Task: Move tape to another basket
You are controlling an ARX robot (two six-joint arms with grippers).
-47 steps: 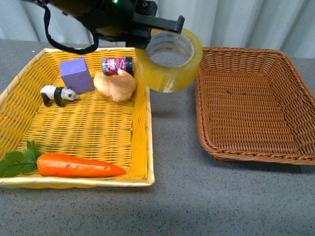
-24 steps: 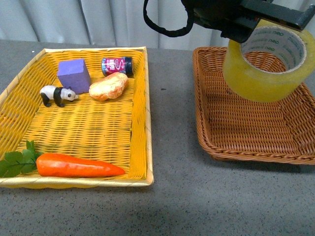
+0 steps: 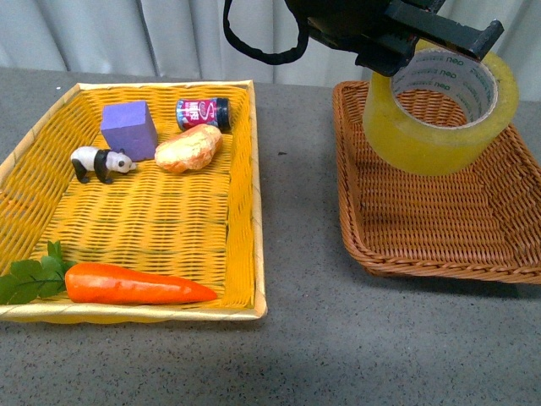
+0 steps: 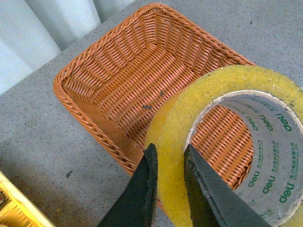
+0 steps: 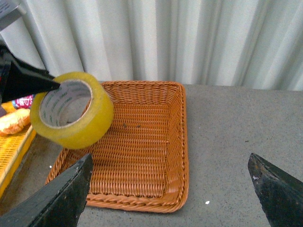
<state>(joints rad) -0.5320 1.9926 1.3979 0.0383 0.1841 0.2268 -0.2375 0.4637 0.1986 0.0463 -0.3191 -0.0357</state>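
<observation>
While the left claw (image 3: 475, 37) hangs over the table (image 3: 304, 338), we see it clamped on the tape (image 3: 439, 118). In the left wrist view its two dark fingers (image 4: 144, 189) straddle the roll's yellowish wall, one on the outer face and one at the edge of the white printed core. The wall fills the narrow gap between them. The roll hangs from the fingertips, tilted, with its open hole turned up and towards the front camera.

The tape is in the air above the basket (image 3: 351, 211), the dark brown one. In the front view it lies over the far part of that basket, near the far rim. In the right wrist view it appears above the far left corner. We cannot tell how high it hangs, but it appears lifted off the weave. The rest of the brown basket's floor shows only bare weave.

The right claw (image 5: 169, 161) holds nothing. Its two fingers stand wide apart at the lower corners of its own view, and the brown basket lies between and beyond them.

The yellow basket (image 3: 254, 211) sits to the left, apart from the brown one, with a strip of table between them. In it we see a purple block (image 3: 128, 128), a toy panda (image 3: 100, 163), a small can (image 3: 203, 112), a bread-like lump (image 3: 189, 149) and a carrot (image 3: 135, 286).
</observation>
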